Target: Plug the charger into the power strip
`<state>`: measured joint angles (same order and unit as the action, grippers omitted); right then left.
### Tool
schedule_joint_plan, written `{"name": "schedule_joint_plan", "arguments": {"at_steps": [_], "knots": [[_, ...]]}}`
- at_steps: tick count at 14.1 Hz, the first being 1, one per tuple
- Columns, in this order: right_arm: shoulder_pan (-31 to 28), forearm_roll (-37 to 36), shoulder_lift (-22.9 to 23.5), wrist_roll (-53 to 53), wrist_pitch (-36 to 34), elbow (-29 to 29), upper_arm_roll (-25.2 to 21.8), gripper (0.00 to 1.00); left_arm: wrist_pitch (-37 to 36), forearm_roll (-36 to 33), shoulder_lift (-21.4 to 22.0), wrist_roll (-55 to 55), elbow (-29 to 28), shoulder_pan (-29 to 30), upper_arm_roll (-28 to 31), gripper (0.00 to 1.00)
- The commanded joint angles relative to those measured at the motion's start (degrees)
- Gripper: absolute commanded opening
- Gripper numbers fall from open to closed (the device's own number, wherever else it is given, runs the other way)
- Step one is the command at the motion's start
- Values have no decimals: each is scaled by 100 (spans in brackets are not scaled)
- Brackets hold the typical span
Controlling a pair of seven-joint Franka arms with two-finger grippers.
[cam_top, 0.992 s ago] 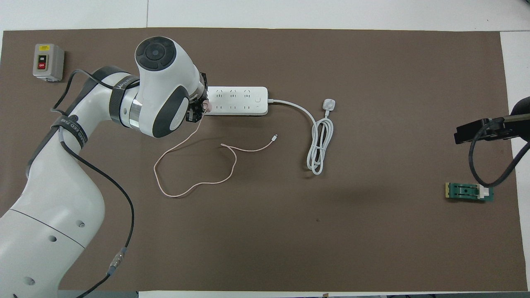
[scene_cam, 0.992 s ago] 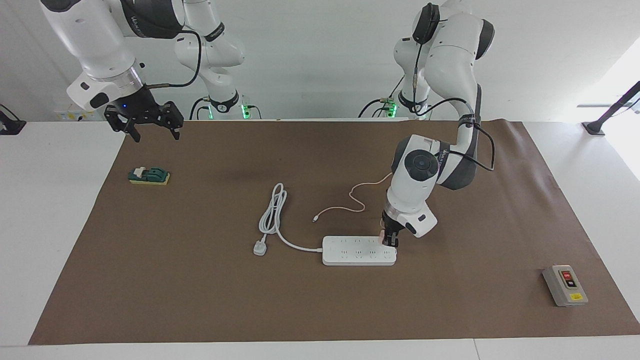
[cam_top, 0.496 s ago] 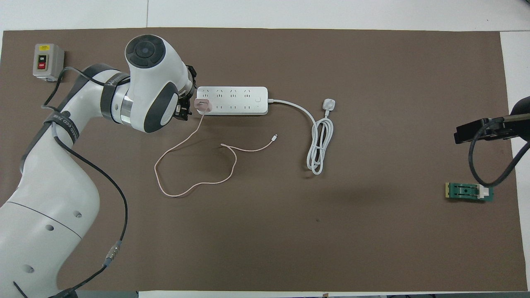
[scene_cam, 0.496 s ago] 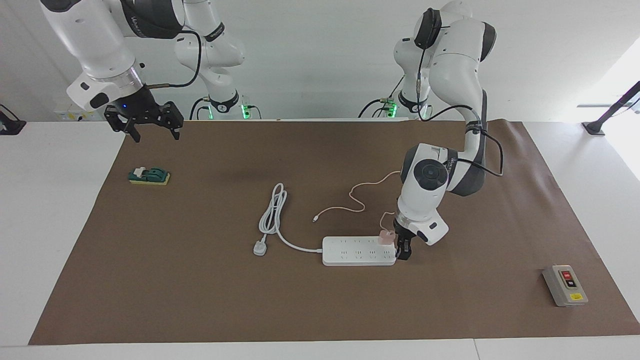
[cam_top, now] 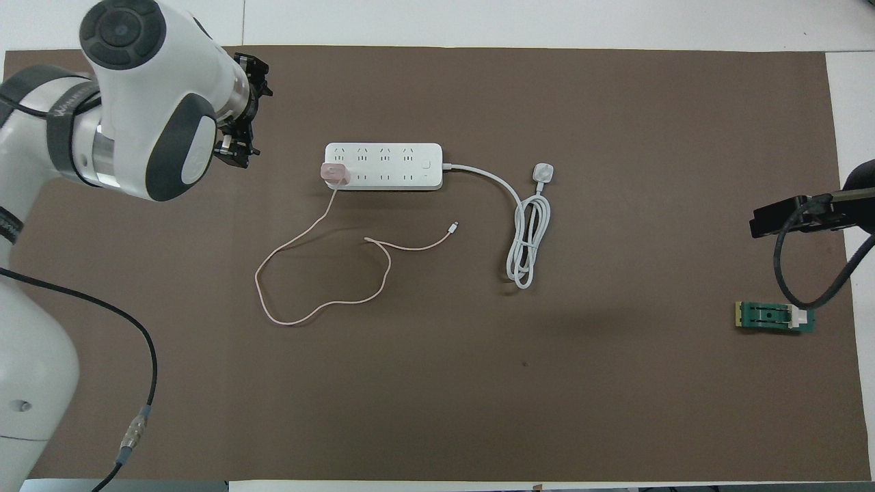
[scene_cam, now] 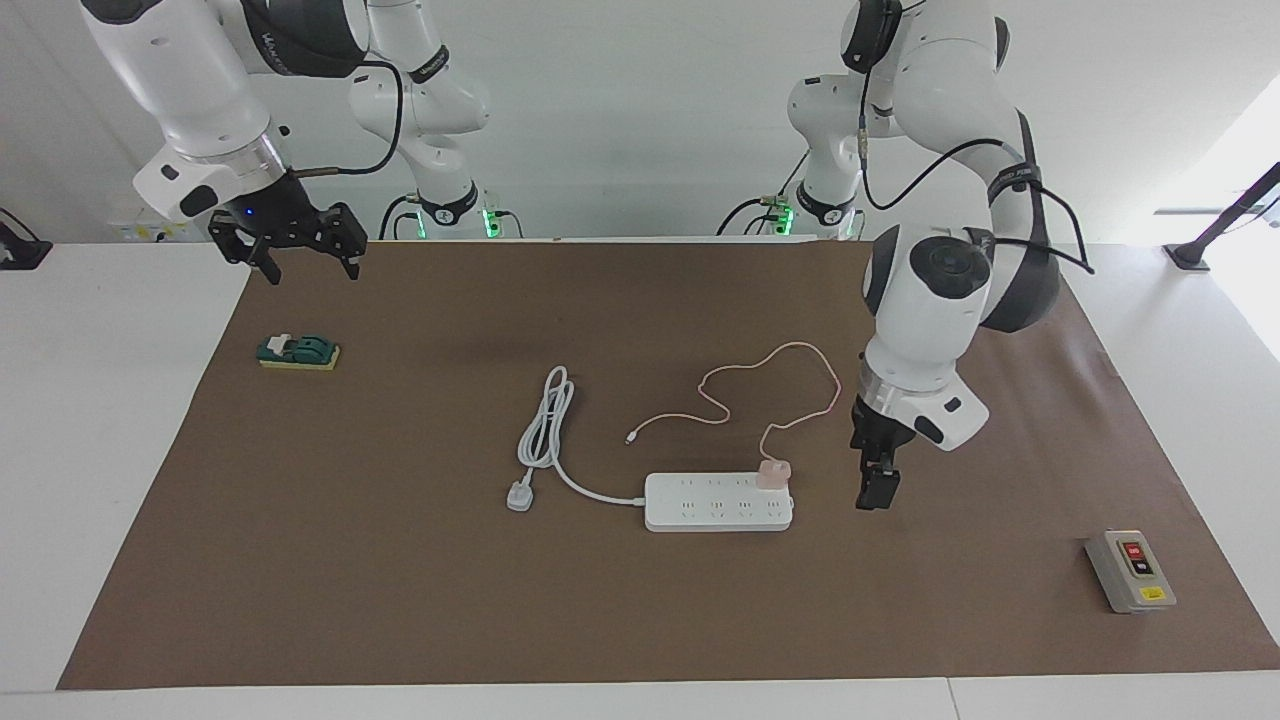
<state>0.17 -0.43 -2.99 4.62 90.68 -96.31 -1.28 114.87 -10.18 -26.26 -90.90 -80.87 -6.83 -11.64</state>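
- Your right gripper (scene_cam: 300, 258) waits open and empty over the mat's right edge.
- The charger (scene_cam: 773, 473) stands in the strip (scene_cam: 715, 503), at its end toward the left arm.
- Your left gripper (scene_cam: 874, 483) hangs open and empty beside that end, the nearer one.

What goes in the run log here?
charger: seated in power strip | left gripper: open, empty | right gripper: open, waiting
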Motion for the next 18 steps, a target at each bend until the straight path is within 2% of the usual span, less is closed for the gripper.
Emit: {"name": "schedule_joint_plan", "arguments": {"at_steps": [1, 4, 8, 13, 15, 18], "knots": [[-87, 78, -70, -84, -77, -19, 75, 100, -630, -72, 383, 1700, -113, 391, -13, 100], [-87, 78, -70, -84, -77, -19, 75, 100, -1045, -72, 638, 3513, -131, 840, 4, 100], [-87, 78, -70, -84, -77, -19, 75, 100, -1659, -80, 963, 4816, -139, 1174, 4, 100], [-87, 87, -61, -84, -77, -19, 75, 100, -1837, -80, 1359, 5276, -192, 1438, -13, 100], [-87, 78, -70, -84, -77, -19, 75, 100, -1706, -98, 1614, 5267, -620, 1325, -5, 100], [-87, 78, -61, -84, -77, -19, 75, 100, -1722, -98, 1781, 5380, -763, 1149, -4, 100]]}}
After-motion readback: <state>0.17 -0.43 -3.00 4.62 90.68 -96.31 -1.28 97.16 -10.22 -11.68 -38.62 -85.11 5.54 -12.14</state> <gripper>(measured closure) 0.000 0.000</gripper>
